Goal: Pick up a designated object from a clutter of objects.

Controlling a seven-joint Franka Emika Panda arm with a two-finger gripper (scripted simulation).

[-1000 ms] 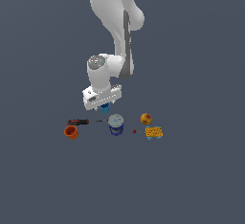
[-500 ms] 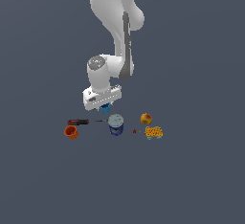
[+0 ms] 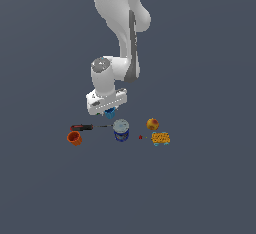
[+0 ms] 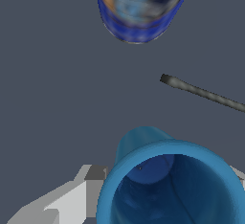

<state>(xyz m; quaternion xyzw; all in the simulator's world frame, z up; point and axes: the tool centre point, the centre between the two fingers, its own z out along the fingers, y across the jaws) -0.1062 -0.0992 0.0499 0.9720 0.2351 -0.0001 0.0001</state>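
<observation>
No higher than a moment ago, the small blue cup (image 3: pixel 110 112) stays with the end effector (image 3: pixel 107 109), and everything else on the worktop (image 3: pixel 200 178) has stayed where it was. In the wrist view the blue cup (image 4: pixel 172 184) sits mouth-up, its rim wide and close to the camera, with a pale grey finger (image 4: pixel 72 199) pressed against one side and a sliver of the other finger at the opposite rim, so the end effector is clamped on the cup. Just off the cup at about 4 o'clock in the exterior view stands the dark-blue can (image 3: pixel 120 130) with its silver lid. The screwdriver (image 3: pixel 87 127) lies at roughly 8 o'clock from the cup, its thin shaft pointing toward the can, and the orange cup (image 3: pixel 74 138) sits just beyond the handle. Farther out at 4 o'clock are the yellow-red fruit (image 3: pixel 153 124), a tiny red cube (image 3: pixel 140 137) and the yellow packet (image 3: pixel 161 138).
</observation>
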